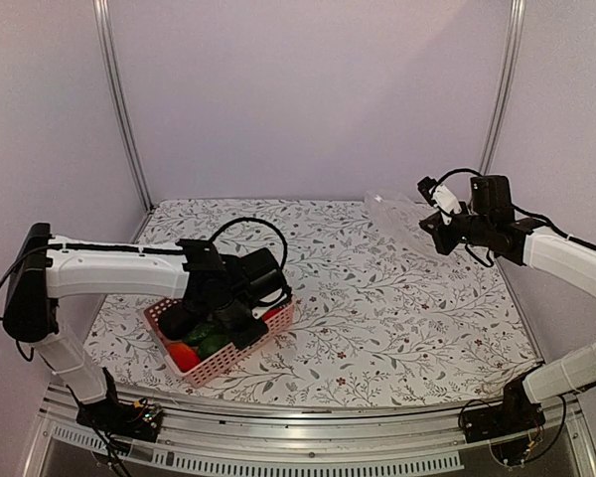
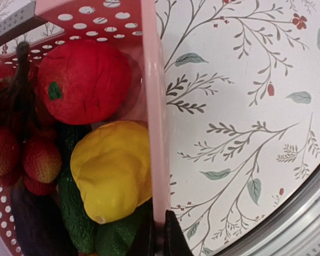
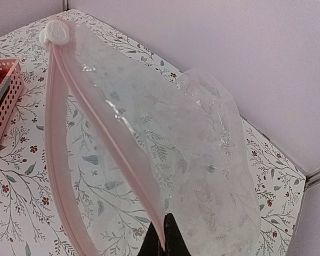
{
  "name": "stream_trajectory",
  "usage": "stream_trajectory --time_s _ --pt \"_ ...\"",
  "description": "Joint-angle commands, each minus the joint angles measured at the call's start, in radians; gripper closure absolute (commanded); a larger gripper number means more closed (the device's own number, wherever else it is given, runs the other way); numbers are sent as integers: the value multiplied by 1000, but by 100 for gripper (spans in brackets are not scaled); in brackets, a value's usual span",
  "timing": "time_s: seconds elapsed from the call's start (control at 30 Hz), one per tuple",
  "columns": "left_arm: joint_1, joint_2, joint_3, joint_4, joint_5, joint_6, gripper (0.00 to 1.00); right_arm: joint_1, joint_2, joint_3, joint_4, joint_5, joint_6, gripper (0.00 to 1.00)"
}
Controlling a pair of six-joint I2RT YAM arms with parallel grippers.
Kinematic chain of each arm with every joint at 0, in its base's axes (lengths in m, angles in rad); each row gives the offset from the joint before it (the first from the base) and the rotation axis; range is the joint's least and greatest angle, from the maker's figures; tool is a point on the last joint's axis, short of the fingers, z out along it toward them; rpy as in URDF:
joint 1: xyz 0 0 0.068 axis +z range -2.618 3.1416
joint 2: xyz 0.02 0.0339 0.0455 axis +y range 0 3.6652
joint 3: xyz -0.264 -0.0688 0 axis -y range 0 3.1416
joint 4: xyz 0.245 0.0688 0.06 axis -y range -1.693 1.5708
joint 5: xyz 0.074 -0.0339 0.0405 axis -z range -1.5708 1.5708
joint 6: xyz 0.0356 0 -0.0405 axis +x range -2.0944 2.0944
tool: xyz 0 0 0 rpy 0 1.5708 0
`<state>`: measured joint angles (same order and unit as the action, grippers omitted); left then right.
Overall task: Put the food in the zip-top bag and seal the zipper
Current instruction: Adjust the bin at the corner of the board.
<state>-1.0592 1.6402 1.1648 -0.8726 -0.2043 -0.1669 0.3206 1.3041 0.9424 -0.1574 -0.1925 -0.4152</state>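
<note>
Two arms work over one flowered counter (image 2: 245, 133). In the top view the one pink basket (image 2: 152, 106) sits toward 8 o'clock and the one zip-top bag (image 3: 202, 160) toward 2 o'clock, well apart.

All the food lies in the basket, none in the bag. The left wrist view shows one red tomato (image 2: 85, 80) at 10 o'clock, one yellow lemon (image 2: 112, 170) just below it against the basket wall, green cucumber (image 2: 74, 213) pieces under the lemon (two, as far as I can tell), one dark eggplant (image 2: 32, 224) at 7 o'clock and at least three small bumpy red fruits (image 2: 40, 160) at 9 o'clock.

The left tool (image 2: 160, 240) is clenched on the basket's wall, one finger on each side of it.

The right tool (image 3: 162, 233) pinches the zipper (image 3: 56, 149), which here is pink. Its two strips spread apart, so the bag's mouth gapes, and they meet at 11 o'clock at one white slider (image 3: 53, 33). The clear bag is lifted at the pinched end.
</note>
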Motion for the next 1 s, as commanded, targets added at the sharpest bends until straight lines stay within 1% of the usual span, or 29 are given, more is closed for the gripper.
stream_trajectory --time_s 0.0,0.1,0.2,0.23,0.33,0.47,0.5,0.53,0.6,0.67,0.73,0.8,0.87,0.97 --pt "16 60 88 43 46 -38 100 4 -8 -14 0 -3 7 100" --pt "18 143 190 55 25 -84 100 4 -6 -14 1 0 9 100" --pt "32 259 331 39 -15 -161 100 3 -4 -13 1 13 11 100" --pt "40 300 409 26 -30 -191 100 4 -3 -13 1 18 12 100" --pt "78 417 580 -20 -54 -287 100 3 -2 -13 1 32 12 100" --pt "135 529 738 -11 -40 -353 100 2 1 -11 2 40 15 100" --pt "149 549 771 -6 -33 -356 97 3 3 -13 2 40 15 100" --pt "160 567 800 -5 -17 -356 90 2 3 -11 2 40 16 100" --pt "182 581 839 0 22 -355 71 3 4 -11 2 39 16 100" --pt "183 557 839 12 56 -337 60 2 6 -11 1 42 18 100" --pt "177 500 797 30 84 -309 54 2 6 -11 1 43 18 100" --pt "178 412 708 61 85 -294 51 2 7 -11 2 42 18 100" --pt "192 311 565 93 47 -281 48 3 10 -10 0 44 17 100" --pt "260 185 395 128 8 -263 46 2 15 -10 0 50 15 100"
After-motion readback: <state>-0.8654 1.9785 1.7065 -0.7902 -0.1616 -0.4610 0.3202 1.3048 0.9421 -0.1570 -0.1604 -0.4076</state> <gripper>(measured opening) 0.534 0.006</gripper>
